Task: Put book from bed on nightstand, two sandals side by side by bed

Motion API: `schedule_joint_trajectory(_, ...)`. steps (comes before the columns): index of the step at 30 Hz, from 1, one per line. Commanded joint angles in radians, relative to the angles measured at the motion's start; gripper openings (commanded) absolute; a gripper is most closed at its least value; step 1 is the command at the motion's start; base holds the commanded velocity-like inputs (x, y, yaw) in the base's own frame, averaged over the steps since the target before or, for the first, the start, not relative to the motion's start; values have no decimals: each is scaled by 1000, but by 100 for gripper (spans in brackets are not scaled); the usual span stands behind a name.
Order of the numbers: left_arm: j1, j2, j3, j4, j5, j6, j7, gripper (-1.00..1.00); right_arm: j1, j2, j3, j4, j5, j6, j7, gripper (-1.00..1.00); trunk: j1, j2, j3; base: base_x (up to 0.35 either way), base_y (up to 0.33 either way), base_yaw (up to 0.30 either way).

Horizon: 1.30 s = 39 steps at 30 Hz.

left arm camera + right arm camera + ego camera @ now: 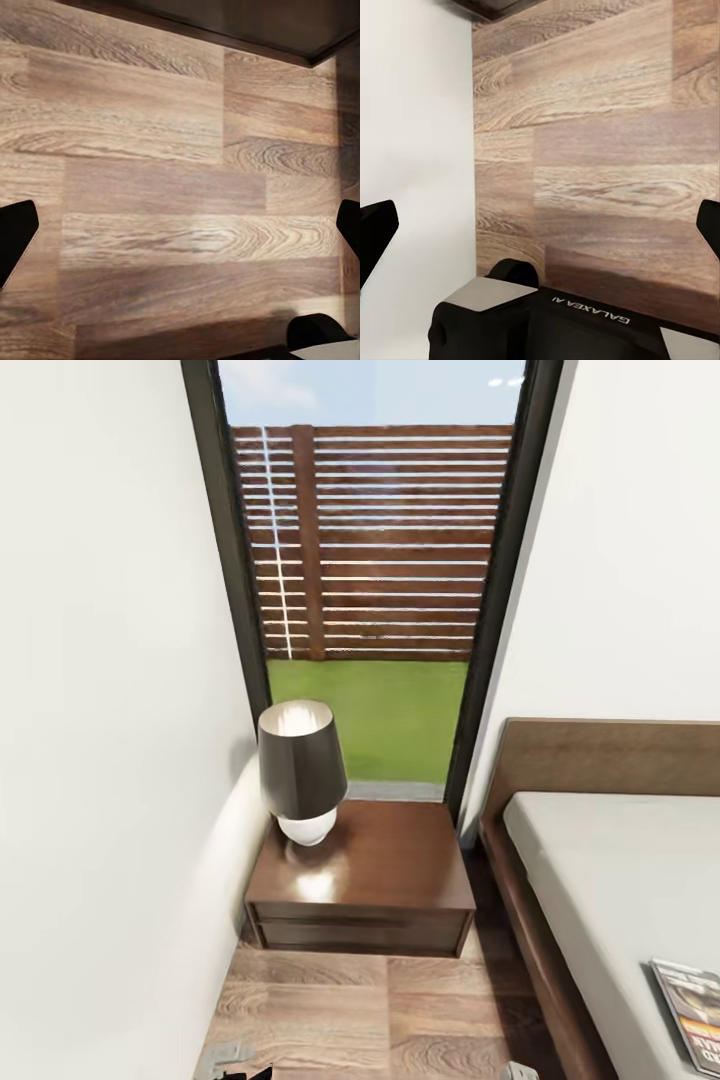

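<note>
The book [690, 1010] is seen lying flat on the bed [610, 880] at about four o'clock in the head view, partly cut by the frame edge; the nightstand [375, 870], with a lamp [300, 770] on its far left corner, stands just below the centre of the view; the book should be approached first, probably by the right arm, and set on the bare top clear of the lamp. The left end effector [180, 225] and the right end effector [540, 225] are held wide open over the plank floor [165, 187]; nothing is gripped or touched.

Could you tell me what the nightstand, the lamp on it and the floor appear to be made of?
Nightstand: dark reddish wood, probably lacquered, since its top reflects the lamp. Lamp: dark shade, perhaps fabric or metal; glossy white base, likely ceramic. Floor: wood-grain planks with visible seams, real wood or laminate.
</note>
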Motion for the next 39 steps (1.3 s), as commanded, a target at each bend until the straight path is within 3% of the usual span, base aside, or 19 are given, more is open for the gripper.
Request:
schedule_joint_trajectory(1,-1,-1,8,0,-11,-3,-6,100,-2,0,4,5,-10,-6,4,100,1,0,-1,330,0,0)
schedule_joint_trajectory(26,-1,-1,8,1,-10,-3,-6,100,-2,0,4,5,-10,-6,4,100,1,0,-1,295,0,0)
schedule_joint_trajectory(39,-1,-1,8,1,-9,-3,-6,100,-2,0,4,6,-9,-6,4,100,1,0,-1,102,0,0)
